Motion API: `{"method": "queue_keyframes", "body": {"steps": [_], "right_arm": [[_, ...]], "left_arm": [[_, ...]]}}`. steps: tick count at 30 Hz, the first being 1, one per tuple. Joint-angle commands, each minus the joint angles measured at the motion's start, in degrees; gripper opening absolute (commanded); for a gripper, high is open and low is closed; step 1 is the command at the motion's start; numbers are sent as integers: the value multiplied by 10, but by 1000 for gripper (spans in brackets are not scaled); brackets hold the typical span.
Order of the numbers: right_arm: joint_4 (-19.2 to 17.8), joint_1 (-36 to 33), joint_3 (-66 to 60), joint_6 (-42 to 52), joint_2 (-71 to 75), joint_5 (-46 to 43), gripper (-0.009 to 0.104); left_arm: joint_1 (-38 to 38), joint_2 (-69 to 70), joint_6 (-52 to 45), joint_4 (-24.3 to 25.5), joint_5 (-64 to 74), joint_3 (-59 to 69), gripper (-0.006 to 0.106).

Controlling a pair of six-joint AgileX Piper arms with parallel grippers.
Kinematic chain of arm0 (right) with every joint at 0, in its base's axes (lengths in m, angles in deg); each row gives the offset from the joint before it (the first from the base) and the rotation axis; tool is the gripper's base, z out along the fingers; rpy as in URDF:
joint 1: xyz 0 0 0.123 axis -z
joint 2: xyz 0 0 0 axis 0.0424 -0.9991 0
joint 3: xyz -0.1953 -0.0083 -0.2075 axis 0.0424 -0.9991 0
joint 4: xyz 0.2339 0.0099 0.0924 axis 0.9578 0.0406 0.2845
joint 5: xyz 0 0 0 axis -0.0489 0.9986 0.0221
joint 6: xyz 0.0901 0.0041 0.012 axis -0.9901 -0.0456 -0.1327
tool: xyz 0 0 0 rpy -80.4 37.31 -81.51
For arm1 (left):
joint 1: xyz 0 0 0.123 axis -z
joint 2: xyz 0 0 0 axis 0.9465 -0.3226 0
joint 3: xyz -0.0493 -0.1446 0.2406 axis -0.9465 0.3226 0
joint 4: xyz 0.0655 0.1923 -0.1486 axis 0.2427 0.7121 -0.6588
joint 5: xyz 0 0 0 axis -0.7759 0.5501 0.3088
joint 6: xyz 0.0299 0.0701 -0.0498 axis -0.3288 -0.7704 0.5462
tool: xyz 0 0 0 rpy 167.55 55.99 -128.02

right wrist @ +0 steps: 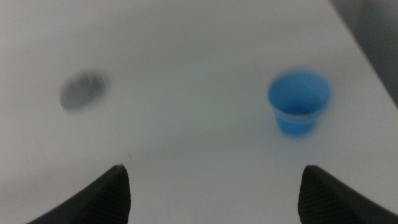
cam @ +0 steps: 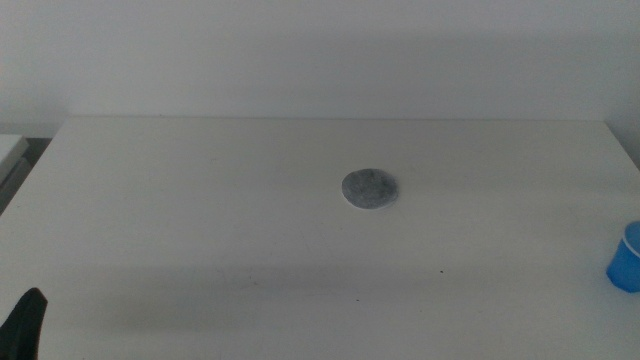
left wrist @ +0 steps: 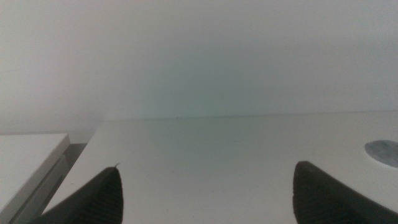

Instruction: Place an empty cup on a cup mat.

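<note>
The bright blue cup (cam: 625, 260) stands upright at the table's right edge, partly cut off in the middle view. The right wrist view shows it (right wrist: 300, 103) empty and blurred. The speckled grey cup mat (cam: 369, 188) lies flat near the table's middle; it also shows in the right wrist view (right wrist: 83, 91) and at the edge of the left wrist view (left wrist: 384, 152). My right gripper (right wrist: 214, 193) is open and empty, some way short of the cup. My left gripper (left wrist: 208, 196) is open and empty near the front left corner, where one jaw tip (cam: 26, 322) shows in the middle view.
The white table (cam: 250, 230) ends at a back edge against a pale wall. A white block (left wrist: 28, 158) stands off the table's left side.
</note>
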Motion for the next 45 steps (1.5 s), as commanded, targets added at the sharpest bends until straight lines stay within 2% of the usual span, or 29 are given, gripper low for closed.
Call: {"method": "queue_keyframes", "body": {"steps": [1, 4, 17, 24, 33, 38, 45], "right_arm": [[-1, 2, 58, 10, -40, 93, 93], [5, 2, 96, 10, -69, 125, 93], [15, 2, 104, -7, -76, 107, 93], [-17, 2, 145, -15, -184, 143, 93], [-31, 4, 190, 1, -329, 139, 93], [-30, 57, 231, 19, -395, 125, 93], [-9, 151, 273, 68, -471, 124, 93]], "left_arm": [[1, 2, 2, -1, -7, 0, 94], [1, 2, 2, -1, -7, 0, 94], [1, 2, 2, -1, -7, 0, 94], [1, 2, 2, -1, -7, 0, 94], [1, 2, 2, -1, -7, 0, 94], [1, 2, 2, -1, -7, 0, 94], [1, 2, 2, -1, -7, 0, 94]]}}
